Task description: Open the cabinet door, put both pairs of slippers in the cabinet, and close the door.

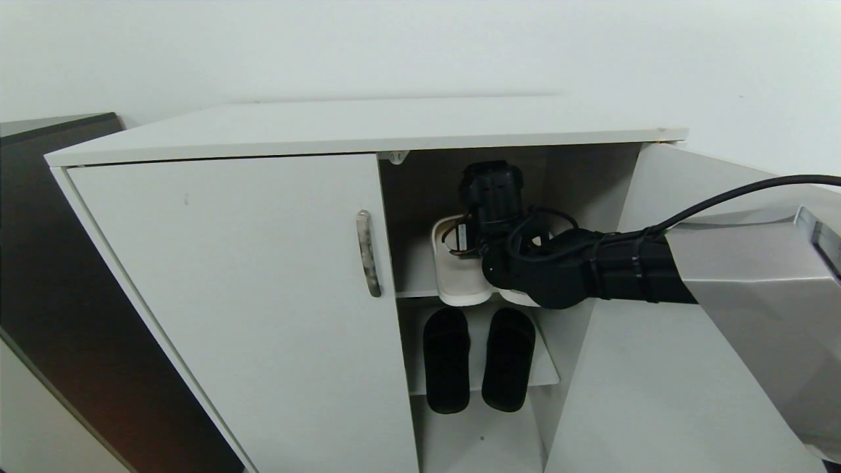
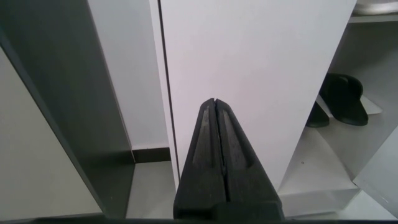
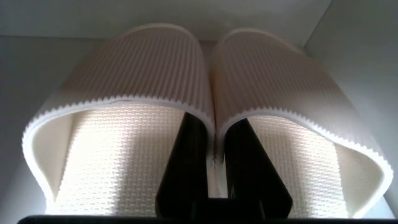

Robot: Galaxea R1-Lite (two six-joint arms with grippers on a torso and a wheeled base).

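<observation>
Head view gave next to nothing of the right gripper itself. The black wrist block and its cables sat right in front of it, and the arm covered nearly all of one slipper in the pair of cream-white ribbed foam slippers. The right wrist camera sorted it out though. One black finger was tucked inside each slipper, and the two were pinching the neighbouring inner side walls together, so the claw was clamped on the cream slippers. The heels were cut off at the frame edge there.

The cream slippers sat side by side on the upper shelf of the plain white laminate cabinet, toes toward the back, heel ends poking a bit past the shelf's front edge. The straps had fine ribs with a zigzag rim, and the footbeds looked woven.

The pair of black slide slippers lay on the lower shelf, heels hanging over the front. From the left wrist camera one of them was half hidden behind a white panel edge.

The right door stood wide open. The left door was closed, with a silver bar handle on it. The left gripper hung in front of the left door, fingers pressed together on nothing.
</observation>
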